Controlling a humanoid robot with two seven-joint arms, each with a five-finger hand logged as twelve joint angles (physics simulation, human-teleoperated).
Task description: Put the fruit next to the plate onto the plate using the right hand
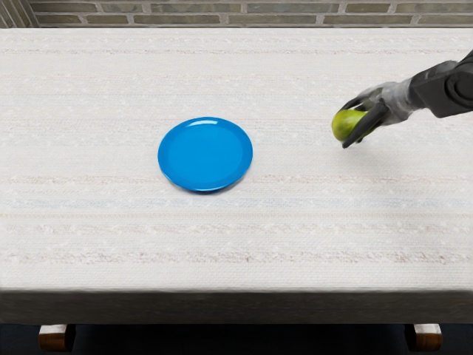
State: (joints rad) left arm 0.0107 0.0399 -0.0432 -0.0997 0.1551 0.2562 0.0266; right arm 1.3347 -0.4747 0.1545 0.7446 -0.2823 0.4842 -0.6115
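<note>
A round blue plate (205, 154) lies flat near the middle of the white table, with nothing on it. Well to its right, a yellow-green fruit (344, 123) sits in my right hand (362, 118), whose dark fingers curl around it from above and from the right. The grey right arm comes in from the right edge. I cannot tell whether the fruit rests on the table or is slightly lifted. The left arm is out of view.
The white table (236, 237) stretches across the whole view, with its front edge near the bottom. A brick wall (222, 11) runs along the back.
</note>
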